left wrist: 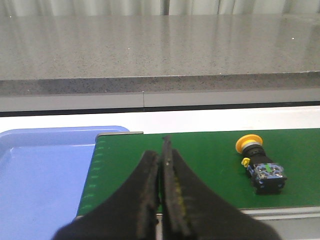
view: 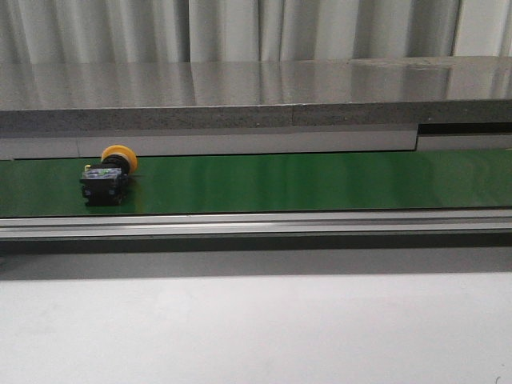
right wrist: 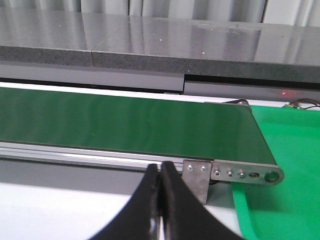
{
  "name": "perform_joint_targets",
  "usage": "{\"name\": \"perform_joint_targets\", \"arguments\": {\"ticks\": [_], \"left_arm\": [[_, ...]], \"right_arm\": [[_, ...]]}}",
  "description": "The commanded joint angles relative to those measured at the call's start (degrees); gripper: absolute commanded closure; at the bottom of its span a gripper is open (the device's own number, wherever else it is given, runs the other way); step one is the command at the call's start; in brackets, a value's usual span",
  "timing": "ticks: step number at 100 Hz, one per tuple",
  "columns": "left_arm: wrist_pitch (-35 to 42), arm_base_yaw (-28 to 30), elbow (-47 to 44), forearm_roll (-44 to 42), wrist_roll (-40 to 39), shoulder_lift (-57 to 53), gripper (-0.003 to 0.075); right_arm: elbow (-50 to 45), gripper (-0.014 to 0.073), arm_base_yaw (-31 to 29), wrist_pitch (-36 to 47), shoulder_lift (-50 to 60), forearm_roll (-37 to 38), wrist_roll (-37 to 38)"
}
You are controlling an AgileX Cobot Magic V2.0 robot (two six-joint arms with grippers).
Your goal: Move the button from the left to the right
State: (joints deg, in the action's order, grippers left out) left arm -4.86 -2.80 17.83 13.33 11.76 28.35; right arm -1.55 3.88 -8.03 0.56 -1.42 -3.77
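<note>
The button (view: 106, 174) lies on its side on the green conveyor belt (view: 304, 180) at the left, its yellow-orange cap toward the back and its black body toward the front. It also shows in the left wrist view (left wrist: 260, 165). My left gripper (left wrist: 162, 152) is shut and empty, over the belt's left end, apart from the button. My right gripper (right wrist: 160, 167) is shut and empty, in front of the belt's rail near its right end. Neither gripper shows in the front view.
A blue tray (left wrist: 40, 175) sits off the belt's left end. A green tray (right wrist: 285, 150) sits off its right end. A metal rail (view: 256, 222) runs along the belt's front. A grey stone counter (view: 240, 96) stands behind.
</note>
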Motion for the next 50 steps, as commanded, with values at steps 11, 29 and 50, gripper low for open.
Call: {"name": "perform_joint_targets", "arguments": {"ticks": [11,29,50], "left_arm": [[4.86,-0.51,1.59,0.39,0.01,0.19,0.0741],[4.86,-0.51,1.59,0.39,0.01,0.19,0.0741],[4.86,-0.51,1.59,0.39,0.01,0.19,0.0741]], "right_arm": [[0.85,0.0660,-0.42,7.49,1.13,0.09,0.00],[1.49,0.0660,-0.42,8.03,1.13,-0.02,0.00],[5.97,0.0660,-0.42,5.68,-0.25,-2.10,0.00]]}}
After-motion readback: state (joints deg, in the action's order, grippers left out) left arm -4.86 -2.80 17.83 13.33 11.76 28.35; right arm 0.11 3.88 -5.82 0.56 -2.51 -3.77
